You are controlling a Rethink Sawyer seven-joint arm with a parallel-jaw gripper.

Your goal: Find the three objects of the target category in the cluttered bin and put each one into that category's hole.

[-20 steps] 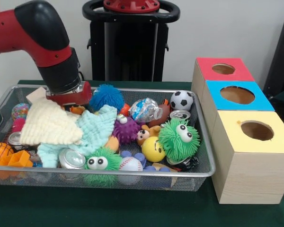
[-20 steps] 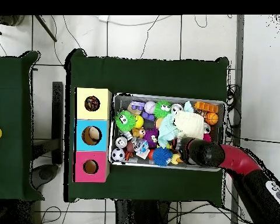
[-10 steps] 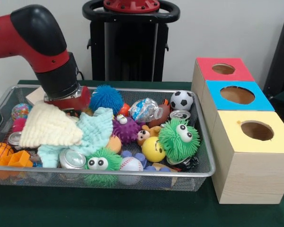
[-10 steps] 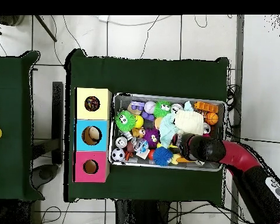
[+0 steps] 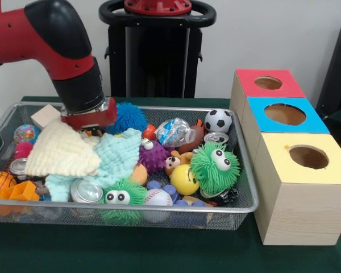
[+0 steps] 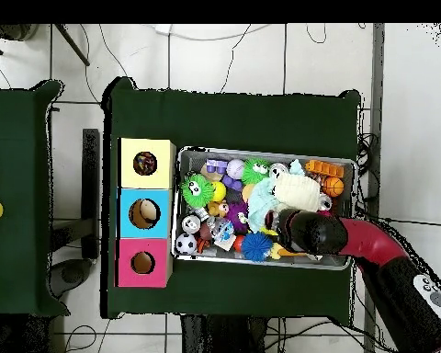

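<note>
My gripper (image 5: 90, 123) is low at the back left of the wire bin (image 5: 159, 208), its tip sunk behind a cream cloth (image 5: 59, 153) and a mint cloth (image 5: 118, 156). A blue spiky ball (image 5: 131, 116) sits just beside it. From overhead the gripper (image 6: 279, 221) stands over the bin's right half, beside the cream cloth (image 6: 298, 191). Also in the bin are a soccer ball (image 5: 218, 120), a baseball (image 5: 157, 197), a basketball (image 5: 0, 182), some cans (image 5: 86, 191) (image 5: 216, 138), two green fuzzy balls with eyes (image 5: 215, 166) (image 5: 120, 196), a purple spiky ball (image 5: 152, 157) and a yellow smiley ball (image 5: 183, 180).
Three boxes with round holes on top stand in a row to the right of the bin: red (image 5: 247, 79) at the back, blue (image 5: 256, 108) in the middle, yellow (image 5: 335, 170) in front. A wooden block (image 5: 45, 115) lies at the bin's back left corner.
The arm has shifted a little to the right in the front view, uncovering the wooden block. The cloths have barely moved.
</note>
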